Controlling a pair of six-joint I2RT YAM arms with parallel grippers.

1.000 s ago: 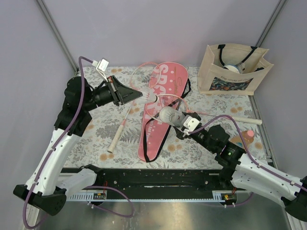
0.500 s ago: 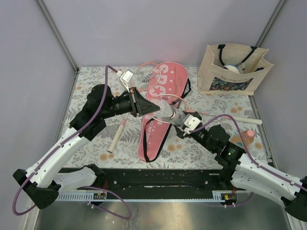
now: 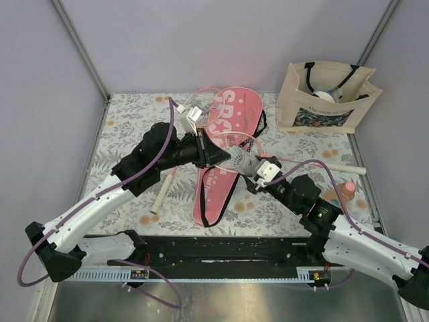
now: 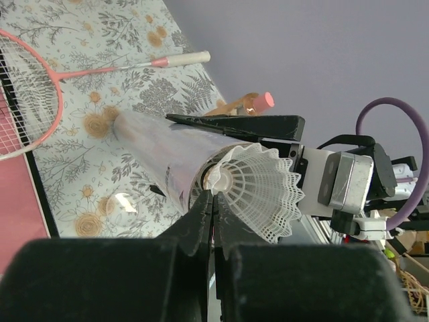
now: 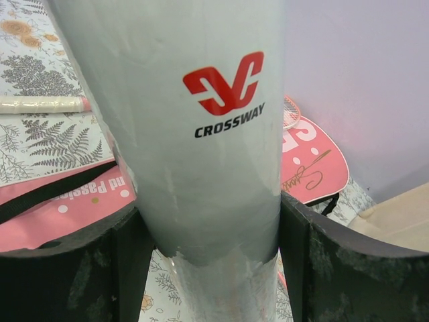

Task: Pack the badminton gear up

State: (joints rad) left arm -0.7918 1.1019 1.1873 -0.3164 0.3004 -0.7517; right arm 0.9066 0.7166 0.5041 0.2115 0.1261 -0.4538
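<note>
My right gripper (image 3: 258, 168) (image 5: 209, 208) is shut on the white tube (image 5: 201, 100) lettered "CROSSWAY" and holds it above the pink "SPORT" cover (image 3: 234, 107). In the left wrist view the tube (image 4: 161, 154) points its open mouth at me. My left gripper (image 3: 224, 158) (image 4: 213, 196) is shut on the rim of a white shuttlecock (image 4: 268, 194), whose cork sits at the tube's mouth. One pink racket (image 3: 161, 191) lies left of the cover. The other racket (image 3: 338, 168) (image 4: 100, 70) lies to the right, its head on the cover.
A beige tote bag (image 3: 325, 97) stands at the back right corner. A small peach bottle (image 3: 345, 191) (image 4: 258, 102) lies near the right edge, beside my right arm. Grey walls close in the floral table (image 3: 127, 127) on three sides.
My left arm swung from the left side to the middle, carrying the shuttlecock up to the tube's mouth. The right arm and the tube stayed still.
</note>
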